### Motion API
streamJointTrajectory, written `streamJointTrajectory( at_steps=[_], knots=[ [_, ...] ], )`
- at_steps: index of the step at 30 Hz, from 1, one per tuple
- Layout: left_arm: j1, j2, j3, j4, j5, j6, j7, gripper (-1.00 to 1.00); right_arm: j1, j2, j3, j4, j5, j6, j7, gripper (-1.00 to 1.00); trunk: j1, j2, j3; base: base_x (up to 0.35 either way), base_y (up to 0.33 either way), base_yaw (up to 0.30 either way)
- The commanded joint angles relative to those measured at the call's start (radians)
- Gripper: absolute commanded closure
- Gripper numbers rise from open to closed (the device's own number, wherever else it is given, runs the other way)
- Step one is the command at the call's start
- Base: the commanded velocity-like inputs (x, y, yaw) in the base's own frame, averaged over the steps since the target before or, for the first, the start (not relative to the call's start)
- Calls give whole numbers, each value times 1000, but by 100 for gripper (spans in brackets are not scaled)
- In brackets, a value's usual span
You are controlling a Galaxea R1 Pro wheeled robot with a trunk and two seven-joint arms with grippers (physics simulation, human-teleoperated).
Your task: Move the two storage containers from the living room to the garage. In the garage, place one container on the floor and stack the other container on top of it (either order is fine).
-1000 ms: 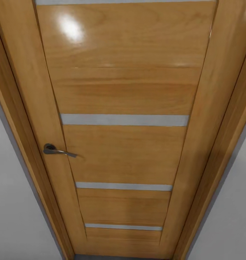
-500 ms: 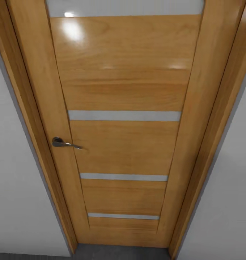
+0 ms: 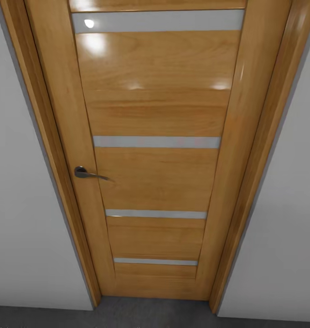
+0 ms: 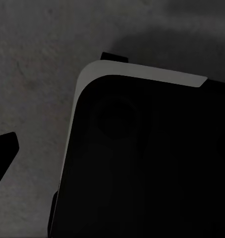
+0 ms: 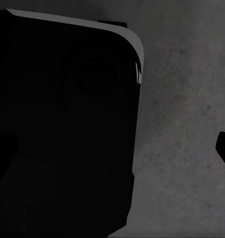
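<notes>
The head view faces a closed door head-on, so the step in hand reads as transit between rooms, and doing it well starts with reading the doorway from left to right; at the left a plain pale grey wall (image 3: 23,205) meets the honey-coloured wooden door frame (image 3: 50,150), and about halfway up the leaf's left side sits a small dark metal lever handle (image 3: 89,173), its lever pointing toward the middle of the door; the glossy warm-wood door leaf with horizontal frosted-glass strips (image 3: 157,114) is shut flush in the frame, and the right jamb borders more pale wall; a band of dark grey rough concrete floor (image 3: 150,314) runs along the threshold. Both wrist views look down on that same rough grey surface, each beside a large black rounded-corner body with a pale edge (image 4: 142,163), probably the robot's own base; a dark tip shows at the border of each wrist view, too little to tell whether either gripper is spread or pressed together, and neither view shows anything pinched. The orange-red storage containers cannot be placed from these pictures. My judgement: stand squarely to the door with room for the leaf to swing, bring the left arm to the lever since it is on that side, and press down before pushing or pulling.
</notes>
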Motion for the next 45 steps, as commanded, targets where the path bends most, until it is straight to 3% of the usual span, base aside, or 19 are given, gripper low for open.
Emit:
streamJointTrajectory(
  at_steps=[1, 10, 15, 16, 17, 21, 27, 29, 31, 32, 33, 34, 35, 36, 37, 38, 40, 45],
  knots=[
    [0, 0, 0, -1, 4, -2, 1, -100, 0, 0, 0, 0, 8, -3, 1, -100, 0, 0, -1, -21, 0, 0],
    [0, 2, 0, -1, 5, -2, 1, -100, 0, 1, 4, 0, 9, -4, 11, -100, 0, 0, -1, -1, 0, 0],
    [0, 0, 0, -1, 5, -2, 1, -100, 0, -47, -10, -116, -3, 18, -13, -100, 0, 0, -1, 0, 0, 0],
    [0, -1, 0, -1, 4, -2, 1, -100, -12, -142, -23, -363, -64, 186, -17, -100, 0, 0, -1, 0, 0, 0],
    [0, -1, 0, -1, 4, -2, 1, -100, -21, -150, -24, -406, -76, 228, -20, -100, 0, 0, -1, 0, 0, 0],
    [0, -2, -1, -1, 4, -2, 1, -100, -125, -159, -25, -489, -93, 333, -27, -100, 0, 0, -1, 0, 0, 0],
    [0, -4, -2, -1, 3, -2, 1, -100, -265, -147, -19, -472, -92, 351, -40, -100, 0, 0, -1, 0, 0, 0],
    [0, -4, -3, -1, 2, -1, 1, -100, -308, -134, -16, -461, -84, 351, -53, -100, 0, 0, -1, 0, 0, 0],
    [0, -4, -3, -1, 2, -1, 1, -100, -346, -97, -14, -452, -57, 351, -66, -100, 0, 0, -1, 0, 0, 0],
    [0, -4, -3, -1, 1, -1, 1, -100, -373, -4, -13, -452, 28, 350, -72, -100, 0, 0, -1, 0, 0, 0],
    [0, -4, -3, -1, 1, -1, 1, -100, -378, 15, -12, -452, 44, 349, -73, -100, 0, 0, -1, 0, 0, 0],
    [0, -4, -2, -1, 1, -1, 1, -100, -390, 55, -12, -451, 79, 347, -71, -100, 0, 0, -1, 0, 0, 0],
    [0, -4, -2, -1, 1, -1, 1, -100, -396, 76, -12, -451, 97, 346, -70, -100, 0, 0, -1, 0, 0, 0],
    [0, -4, -2, -1, 1, -1, 1, -100, -407, 117, -12, -452, 133, 345, -66, -100, 0, 0, -1, 0, 0, 0],
    [0, -4, -2, -1, 1, -1, 1, -100, -413, 136, -12, -453, 149, 344, -65, -100, 0, 0, -1, 0, 0, 0],
    [0, -4, -2, -1, 1, -1, 1, -100, -424, 171, -12, -456, 179, 339, -63, -100, 0, 0, -1, 0, 0, 0],
    [0, -4, -2, -1, 1, -1, 1, -100, -443, 210, -12, -460, 212, 324, -61, -100, 0, 0, -1, 0, 0, 0],
    [0, -4, -2, -1, 1, 0, 1, -100, -516, 210, 6, -463, 242, 275, -50, -100, 0, 0, -1, 0, 0, 0]
  ],
)
